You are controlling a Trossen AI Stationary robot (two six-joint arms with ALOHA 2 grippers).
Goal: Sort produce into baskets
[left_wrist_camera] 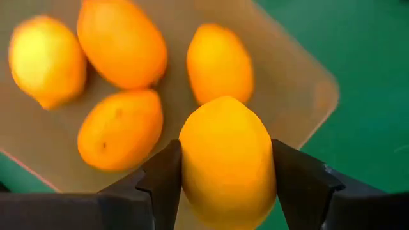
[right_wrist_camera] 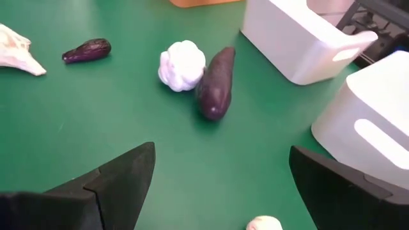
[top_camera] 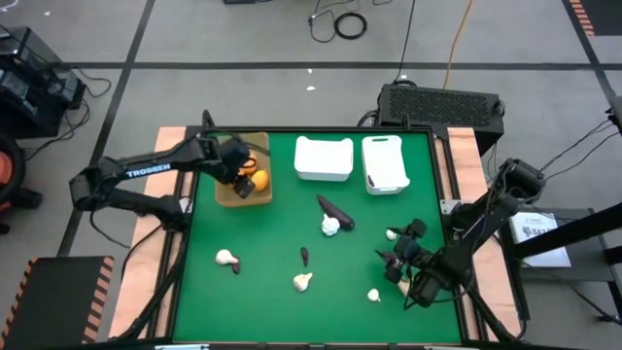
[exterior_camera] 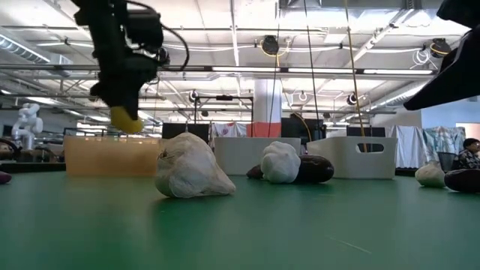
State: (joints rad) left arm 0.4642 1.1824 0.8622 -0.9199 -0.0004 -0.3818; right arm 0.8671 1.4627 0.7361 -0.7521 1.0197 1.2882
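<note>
My left gripper hangs over the tan-brown tray at the far left, shut on an orange-yellow fruit. Several more such fruits lie in the tray. My right gripper stands open near the table's right edge, touching nothing. Ahead of it a white garlic bulb lies against a purple eggplant. Another garlic bulb sits close by the right gripper. Two white bins stand at the far edge. My left gripper pinches the orange-yellow fruit by its two opposite sides between its two fingers. The fingers come from above, pointing steeply down. The fruit hangs clear of the tray, just above its rim.
Loose on the green mat lie more garlic bulbs and a small eggplant. In the low view a garlic bulb sits close to the camera. Bare mat shows in the middle, near the front edge.
</note>
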